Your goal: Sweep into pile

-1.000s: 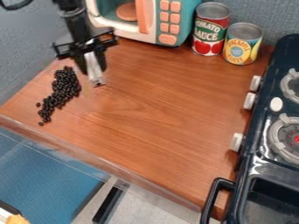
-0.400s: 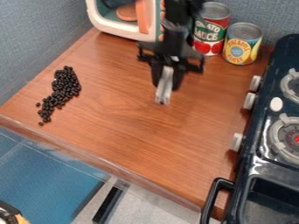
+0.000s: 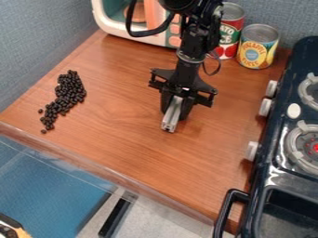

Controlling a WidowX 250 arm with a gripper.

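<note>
The black gripper (image 3: 169, 126) hangs over the middle of the wooden counter, well to the right of the beans. Its two black fingers are partly open, and hold a grey bar between them, pointing down and slightly left. At the left of the counter, small black beans (image 3: 71, 93) lie in a long, narrow heap slanting from upper right to lower left. The heap is denser at its upper part, and a few beans lie loose at its lower left end.
A toy microwave (image 3: 114, 25) stands behind the arm, with a red can (image 3: 229, 37) and a yellow can (image 3: 256, 49) at the back right. The black stove (image 3: 273, 153) borders the counter's right side; the front edge (image 3: 112, 169) slants across below.
From beside the beans, the gripper has moved right across the counter, then a little nearer to the front edge. The beans look unchanged.
</note>
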